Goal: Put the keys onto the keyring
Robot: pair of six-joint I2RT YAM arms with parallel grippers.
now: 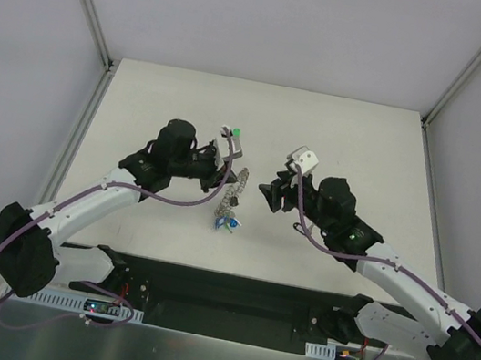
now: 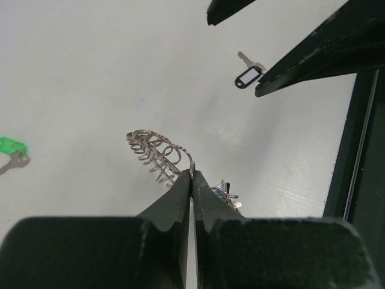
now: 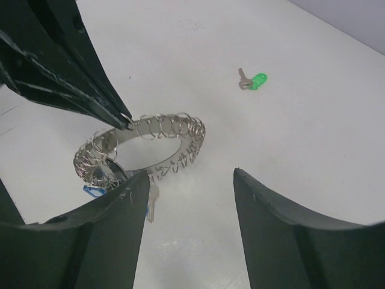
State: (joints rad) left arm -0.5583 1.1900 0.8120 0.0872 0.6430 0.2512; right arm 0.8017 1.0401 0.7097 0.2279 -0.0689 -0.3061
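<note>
Left gripper (image 2: 191, 176): fingers clenched tight, tips together on one wire loop (image 2: 182, 156) at the rim of the keyring (image 2: 157, 150). No gap shows between the pads.

Keyring: near the middle of the table (image 1: 366, 146), a little toward the near edge, between the two grippers. It is held tilted, with the pinched side raised. From above it reads almost edge-on. Loops run all around the rim.

Blue key (image 3: 90, 191): at the low end of the ring, on the side toward the near edge, with its metal blade in view. Cannot tell whether it is threaded on a loop or only lies under the ring.

Right gripper (image 3: 191, 173): fingers released, standing well apart with nothing between them, just beside the ring on its right. One finger overlaps the ring's low end in the wrist view; contact cannot be told.

Green key (image 3: 255, 80): loose on the table, toward the far edge from the ring, well apart from it.

Black key (image 2: 246, 76): loose on the table, below the right gripper's fingers in the left wrist view.
</note>
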